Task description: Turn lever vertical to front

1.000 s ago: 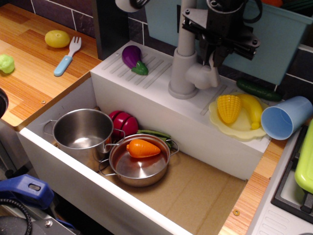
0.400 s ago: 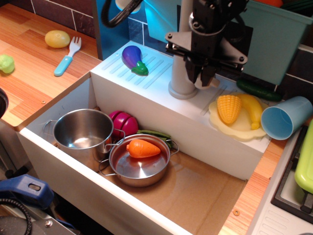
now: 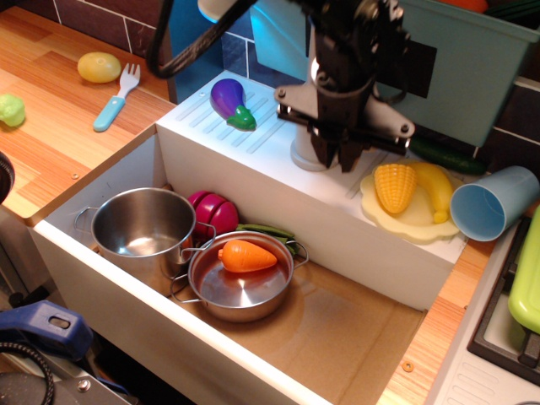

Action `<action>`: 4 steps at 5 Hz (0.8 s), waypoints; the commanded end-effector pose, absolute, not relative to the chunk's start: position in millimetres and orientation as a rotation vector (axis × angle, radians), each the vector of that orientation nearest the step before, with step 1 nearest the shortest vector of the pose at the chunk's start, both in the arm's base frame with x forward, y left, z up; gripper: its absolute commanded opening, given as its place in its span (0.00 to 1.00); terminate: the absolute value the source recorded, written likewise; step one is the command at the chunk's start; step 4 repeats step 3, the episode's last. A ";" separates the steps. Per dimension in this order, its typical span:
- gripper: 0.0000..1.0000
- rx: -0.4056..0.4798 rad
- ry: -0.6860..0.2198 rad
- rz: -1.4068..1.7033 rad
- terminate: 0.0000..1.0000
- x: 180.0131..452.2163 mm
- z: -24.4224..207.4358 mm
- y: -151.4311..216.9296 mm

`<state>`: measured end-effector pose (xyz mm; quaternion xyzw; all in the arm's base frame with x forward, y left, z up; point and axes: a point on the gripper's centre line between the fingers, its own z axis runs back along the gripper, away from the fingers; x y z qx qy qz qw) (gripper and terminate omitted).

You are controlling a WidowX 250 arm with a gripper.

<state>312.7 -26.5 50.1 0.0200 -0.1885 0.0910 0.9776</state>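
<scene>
The robot's black hand (image 3: 337, 158) hangs fingers-down before the grey faucet's base (image 3: 301, 155), hiding the lever; whether its close-set fingers pinch anything cannot be told. A yellow plate (image 3: 411, 221) of corn lies at 3 o'clock.

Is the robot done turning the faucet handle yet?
I can't tell yet. The gripper is low in front of the faucet, covering the spot where the lever sits, so the lever is hidden. It seems mid-turn. Left to do: let go and lift away.
</scene>
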 end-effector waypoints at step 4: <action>1.00 0.048 -0.415 0.202 1.00 313.6 32.5 -20.5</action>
